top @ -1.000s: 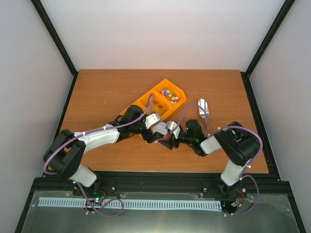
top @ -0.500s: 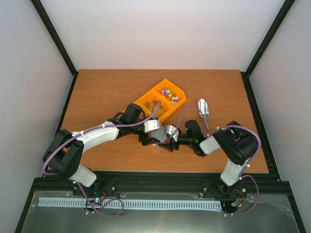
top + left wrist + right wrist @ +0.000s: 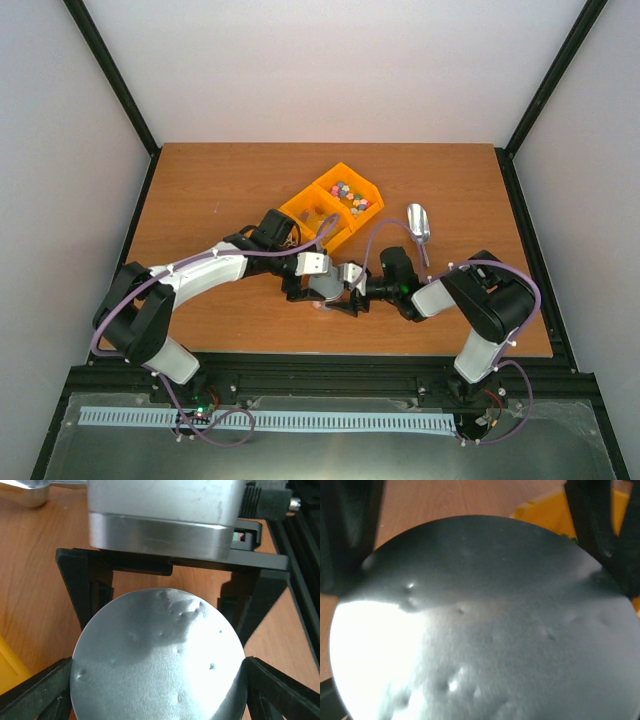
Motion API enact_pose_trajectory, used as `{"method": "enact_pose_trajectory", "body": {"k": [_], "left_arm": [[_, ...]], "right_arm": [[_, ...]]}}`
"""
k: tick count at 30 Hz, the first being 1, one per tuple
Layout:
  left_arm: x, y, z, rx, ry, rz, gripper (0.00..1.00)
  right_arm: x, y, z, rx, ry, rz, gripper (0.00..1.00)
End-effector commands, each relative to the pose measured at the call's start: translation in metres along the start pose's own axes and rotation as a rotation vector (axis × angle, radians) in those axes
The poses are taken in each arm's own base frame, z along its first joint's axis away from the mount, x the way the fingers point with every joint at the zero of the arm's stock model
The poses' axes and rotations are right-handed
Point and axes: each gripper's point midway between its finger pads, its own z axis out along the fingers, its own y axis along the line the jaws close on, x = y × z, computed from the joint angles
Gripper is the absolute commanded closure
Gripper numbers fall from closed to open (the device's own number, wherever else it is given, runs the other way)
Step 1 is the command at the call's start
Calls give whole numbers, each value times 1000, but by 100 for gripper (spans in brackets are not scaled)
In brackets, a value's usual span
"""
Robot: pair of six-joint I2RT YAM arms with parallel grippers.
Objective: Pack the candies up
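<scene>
- Top external view: an orange bin (image 3: 306, 212) with three compartments, one mostly under the left arm, stands on the worktop (image 3: 200, 200). The candies (image 3: 350, 192) lie in the compartment farthest from the arms. A metal scoop (image 3: 418, 224) lies to the right of the bin, apart from it.
- Just beside the bin's near corner, the left hand (image 3: 314, 287) and the right hand (image 3: 342, 296) meet from opposite sides around a small silver disc (image 3: 328, 291).
- Left wrist view: the disc, round and lightly dimpled, fills the lower middle. The left hand's own fingers (image 3: 40, 692) meet its rim on both sides, so this hand is clenched on the disc.
- The right hand's fingers (image 3: 87, 587) flank the disc's far rim. Whether they press on it or stand clear cannot be told.
- A corner of the bin shows at the left edge, and the scoop's bowl at the top left. No candies appear in this view.
- Right wrist view: the disc covers nearly the whole frame, with a piece of the bin beyond its upper right rim. The right hand is not gripping it.
- Step in hand, as a judgement: the disc is probably a container's lid, and the hands are passing or working it. With candies showing in the container under the lid, packing itself looks already done.
- Next move, as a judgement: one hand must steady the container beside the bin while the other screws the lid on.
</scene>
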Motion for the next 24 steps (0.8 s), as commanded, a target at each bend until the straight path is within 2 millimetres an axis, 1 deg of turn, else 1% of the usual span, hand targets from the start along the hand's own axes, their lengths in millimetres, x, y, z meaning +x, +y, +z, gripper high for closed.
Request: {"method": "enact_pose_trajectory", "body": {"k": [1,3,5,6,8,10,12,16,20,24], "left_arm": [[-7,16,8,-94,-74,-184,39],[-5,35,5,-208,-88,-278,38],[-6,49,2,-284,-110,-356,39],[-6,53,1,-303,-120,-382,38],[-7,53,0,-318,-140,-407,39],[-10,50,1,-321,-144,-399,38],[-12,45,4,-306,-141,-395,39],[-12,31,5,-249,-138,-354,39],[-13,10,7,-144,-123,-249,41],[-14,-13,9,-14,-104,-152,42]], "right_arm": [[-20,-30,-6,127,-28,36,2],[-19,-30,-8,143,-28,64,1],[-14,-31,-10,166,-18,95,0],[-12,-32,-10,178,-13,109,0],[-7,-39,-10,221,-3,143,0],[-3,-45,-9,252,9,169,1],[1,-48,-7,263,21,175,6],[6,-48,-5,257,37,141,30],[4,-38,-4,205,22,113,42],[-3,-26,-2,131,-7,74,47]]}}
